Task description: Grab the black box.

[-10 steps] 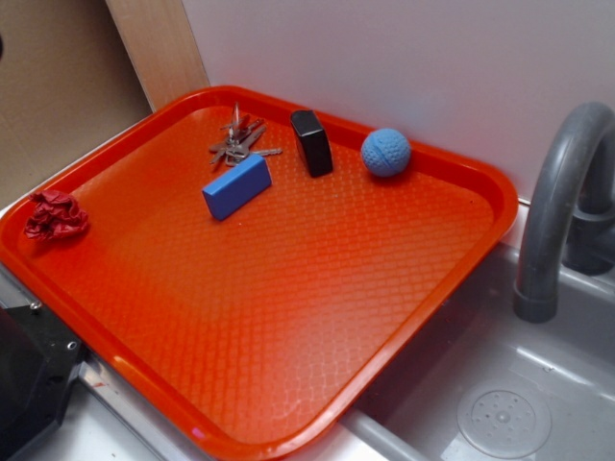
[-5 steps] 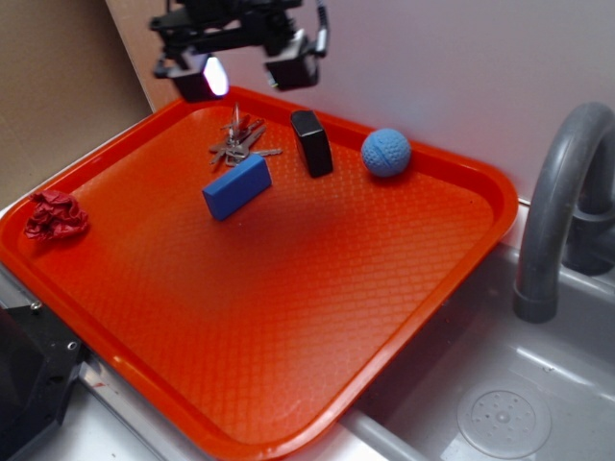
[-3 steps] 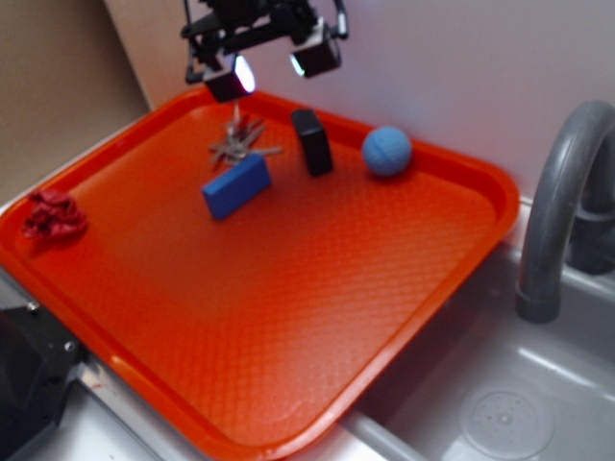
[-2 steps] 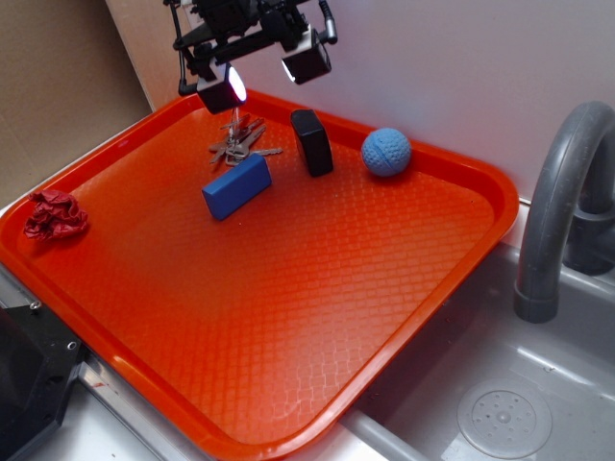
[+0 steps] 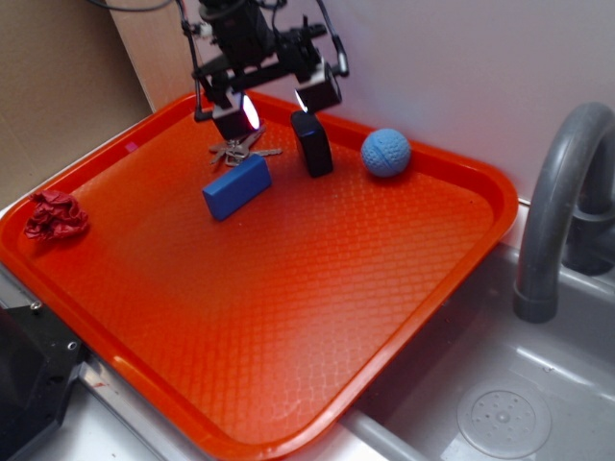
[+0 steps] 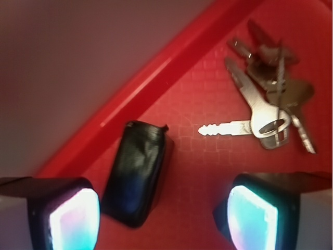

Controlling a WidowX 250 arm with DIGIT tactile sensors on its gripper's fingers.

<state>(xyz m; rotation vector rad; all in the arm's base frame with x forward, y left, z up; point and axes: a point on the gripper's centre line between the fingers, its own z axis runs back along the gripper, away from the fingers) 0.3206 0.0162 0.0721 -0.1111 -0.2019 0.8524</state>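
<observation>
Black box (image 5: 312, 143) lies at tray (image 5: 317, 288) far edge, beside keys (image 6: 270, 112). My claw (image 5: 280, 102) hovers spread above, box nearer one finger, so I judge shift needed before closing.

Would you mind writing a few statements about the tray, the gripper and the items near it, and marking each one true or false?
1. The gripper is open, with nothing between its fingers. True.
2. The black box is clamped in the gripper. False: it rests on the red tray, and in the wrist view it lies nearer one fingertip than the other, ungrasped.
3. The keys lie on the tray beside the black box. True.
4. The blue ball sits in the sink. False: it is on the tray, near the back rim.
5. The blue block is stacked on the black box. False: they lie apart on the tray.
</observation>
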